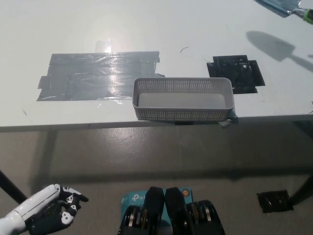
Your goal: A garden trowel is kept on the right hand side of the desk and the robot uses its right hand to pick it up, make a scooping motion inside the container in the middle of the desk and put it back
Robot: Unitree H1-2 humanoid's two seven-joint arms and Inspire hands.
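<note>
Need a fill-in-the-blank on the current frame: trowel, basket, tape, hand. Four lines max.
1. The trowel is up off the desk, at the picture's top ___ corner.
2. The mesh basket in the middle holds ___.
3. The trowel's ___ falls on the desk beyond the black tape patch.
4. The white hand at the lower left is the robot's ___ hand.

Missing words: right; nothing; shadow; left.

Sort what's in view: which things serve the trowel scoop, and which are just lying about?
Job: trowel, off the desk, top right edge; mesh container; black tape patch, likely the trowel's spot.
Lying about: grey tape patch; left hand, resting low left; floor tape.
</note>
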